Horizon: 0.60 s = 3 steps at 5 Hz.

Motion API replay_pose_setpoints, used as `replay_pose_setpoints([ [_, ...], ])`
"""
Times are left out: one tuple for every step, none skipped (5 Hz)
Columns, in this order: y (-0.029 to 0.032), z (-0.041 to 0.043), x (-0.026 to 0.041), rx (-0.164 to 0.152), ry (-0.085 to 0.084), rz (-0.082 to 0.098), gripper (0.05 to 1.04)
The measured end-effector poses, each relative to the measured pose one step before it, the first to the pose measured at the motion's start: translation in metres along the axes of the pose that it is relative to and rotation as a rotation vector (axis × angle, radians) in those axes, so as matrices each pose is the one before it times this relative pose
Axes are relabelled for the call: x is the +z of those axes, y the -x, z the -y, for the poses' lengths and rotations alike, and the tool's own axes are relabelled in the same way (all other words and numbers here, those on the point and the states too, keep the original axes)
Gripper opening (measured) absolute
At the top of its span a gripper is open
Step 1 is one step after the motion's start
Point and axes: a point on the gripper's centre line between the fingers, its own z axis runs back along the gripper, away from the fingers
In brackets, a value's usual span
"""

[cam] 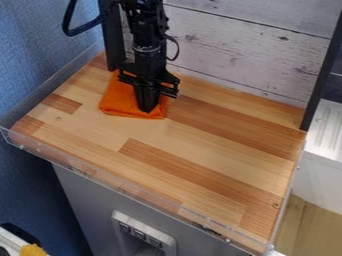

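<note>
At the back left of the wooden tabletop lies a folded orange cloth [119, 104]. The gripper [148, 109] points straight down onto the cloth, its tips at the cloth's front part, right of its middle. Part of the cloth is hidden behind the gripper and arm. Whether any cloth is pinched between the fingertips is hidden from this angle.
The wooden tabletop [194, 150] has a low clear rim [120, 184] along its front. A whitewashed plank wall [247, 55] stands behind it, with a black post [323, 72] at the back right corner. Blue wall lies to the left; a white unit [324, 145] stands at right.
</note>
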Motion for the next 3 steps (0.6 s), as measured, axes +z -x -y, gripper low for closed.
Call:
replay_pose_setpoints([
  [0.00075, 0.00928, 0.00033, -0.0236, 0.0099, -0.0014, 0.084],
  [0.00310, 0.01526, 0.00239, -0.0262, 0.0122, -0.0277, 0.238],
  [0.00219, 0.01937, 0.01087, -0.0171, -0.0012, -0.0132, 0.490],
])
